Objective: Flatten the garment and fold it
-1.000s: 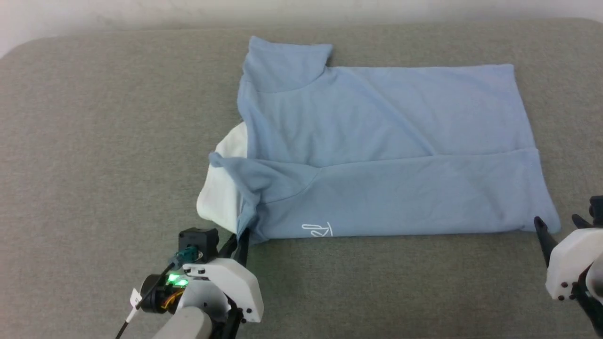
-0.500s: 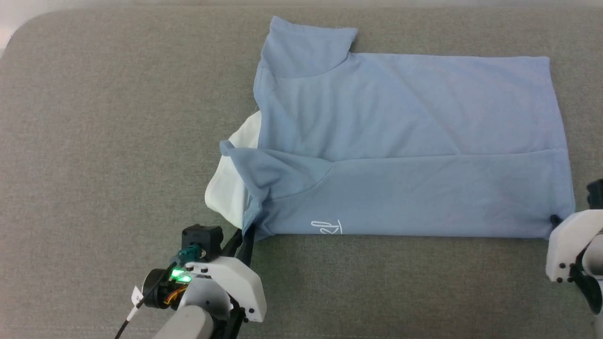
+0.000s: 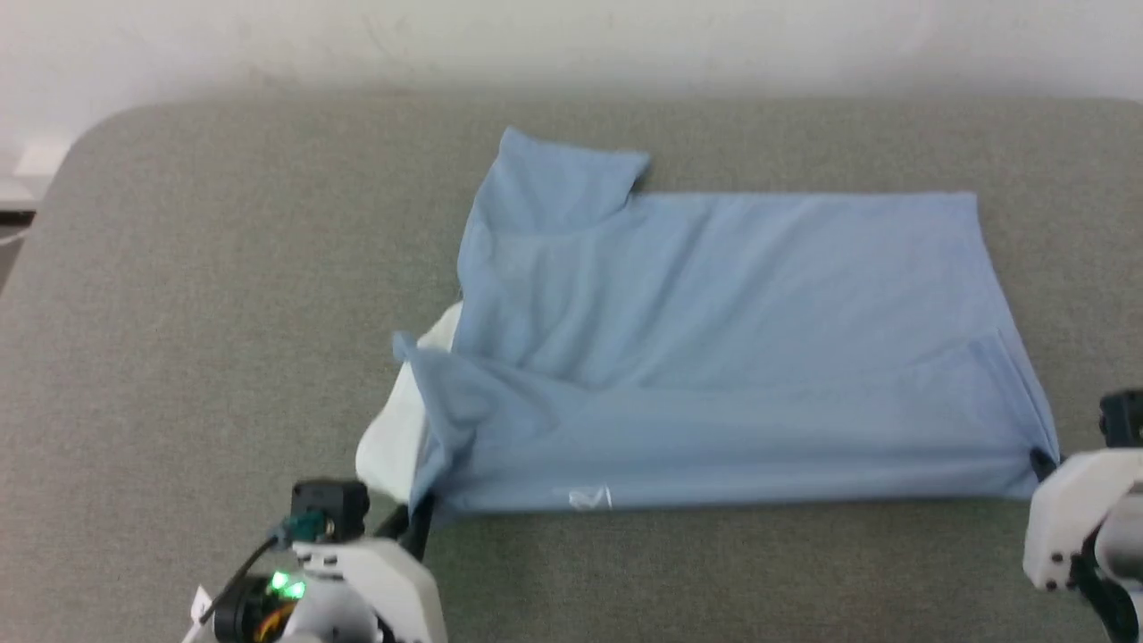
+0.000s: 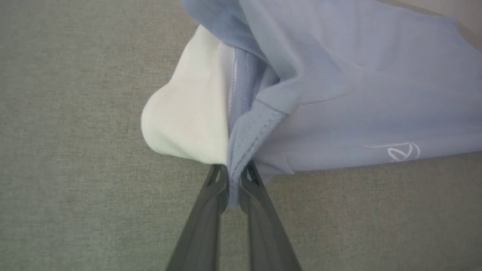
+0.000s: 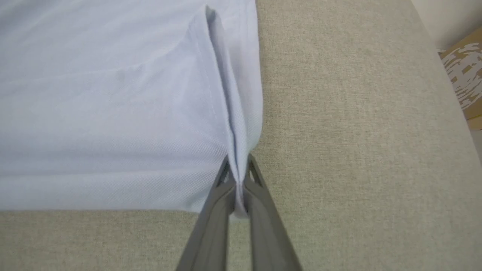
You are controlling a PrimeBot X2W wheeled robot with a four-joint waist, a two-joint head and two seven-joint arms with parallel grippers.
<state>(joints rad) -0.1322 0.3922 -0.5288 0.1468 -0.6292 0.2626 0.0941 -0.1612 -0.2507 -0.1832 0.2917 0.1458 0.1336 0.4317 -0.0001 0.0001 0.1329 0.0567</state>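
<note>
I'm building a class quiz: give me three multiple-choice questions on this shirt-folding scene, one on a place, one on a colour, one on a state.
1. Where does the left gripper grip the garment? A) beside the white collar part B) on the far sleeve C) mid far edge
2. The logo is: A) black B) white C) red
3. The right gripper is: A) open above the cloth B) shut on nothing C) shut on the garment's corner
Key: 1 A, cloth is pinched next to the white patch; 2 B, white script on blue; 3 C, the hem corner sits pinched in it.
</note>
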